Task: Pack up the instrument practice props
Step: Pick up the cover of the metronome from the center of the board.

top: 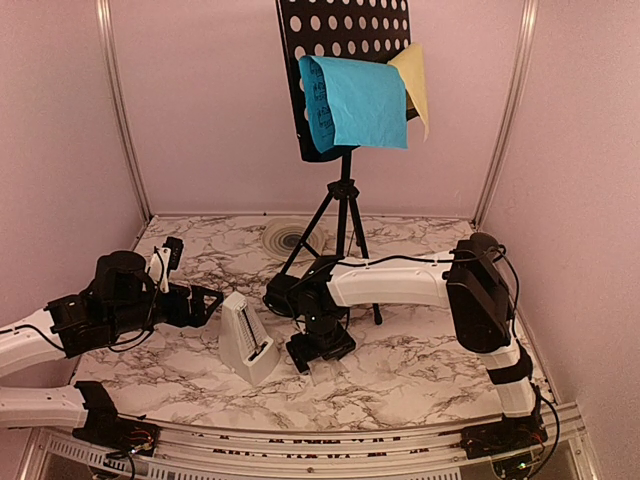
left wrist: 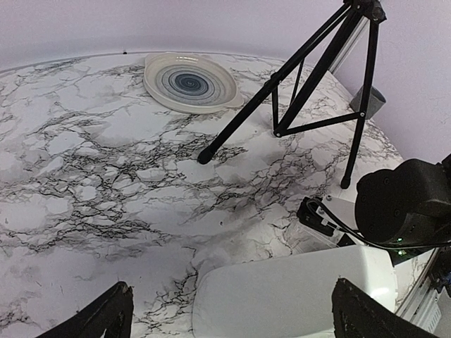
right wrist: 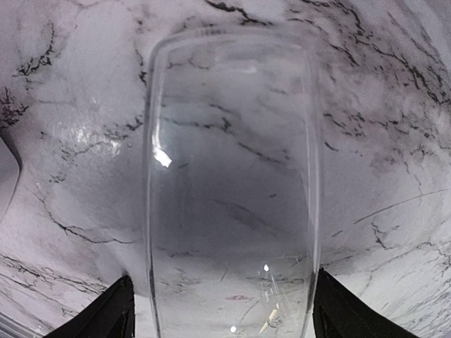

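Evidently nothing is packed yet: blue page (top: 355, 100) and yellow page (top: 417, 80) hang on the music stand (top: 345, 190), metronome (top: 243, 338) stands before its legs, left gripper (top: 205, 303) gapes front-left of the stand, right gripper (top: 322, 358) straddles a clear container (right wrist: 232, 176) with jaws wide, grip undeterminable.

A clear curved cover (right wrist: 229, 176) lies on the marble table (right wrist: 387, 105) — between the spread pincer (right wrist: 222, 313) fingertips (right wrist: 113, 313).

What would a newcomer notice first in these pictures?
The tall black music stand at the back, with a blue page and a yellow page draped over it. In front of it on the marble table stands the white metronome, with the right gripper pointing down beside it.
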You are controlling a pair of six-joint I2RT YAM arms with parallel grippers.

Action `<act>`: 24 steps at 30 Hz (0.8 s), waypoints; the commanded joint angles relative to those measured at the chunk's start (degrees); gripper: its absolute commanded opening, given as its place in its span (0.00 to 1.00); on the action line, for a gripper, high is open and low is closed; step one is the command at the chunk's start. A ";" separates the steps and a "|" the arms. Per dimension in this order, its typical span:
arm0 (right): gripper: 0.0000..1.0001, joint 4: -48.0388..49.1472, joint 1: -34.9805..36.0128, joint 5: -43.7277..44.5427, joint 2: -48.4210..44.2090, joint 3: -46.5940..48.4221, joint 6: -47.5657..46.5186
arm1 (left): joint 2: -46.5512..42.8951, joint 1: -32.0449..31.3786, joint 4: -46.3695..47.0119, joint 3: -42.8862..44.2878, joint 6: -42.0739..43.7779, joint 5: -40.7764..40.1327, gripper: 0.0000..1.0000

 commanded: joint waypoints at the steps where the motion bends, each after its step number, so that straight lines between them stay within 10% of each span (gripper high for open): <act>1: 0.79 -0.63 -0.31 -0.35 0.65 -1.60 -0.63 | -0.92 0.45 0.09 0.24 0.42 0.30 0.99; 24: 0.66 10.11 1.75 9.60 -12.65 -6.27 -3.46 | -0.51 0.59 0.07 1.01 0.59 0.62 1.00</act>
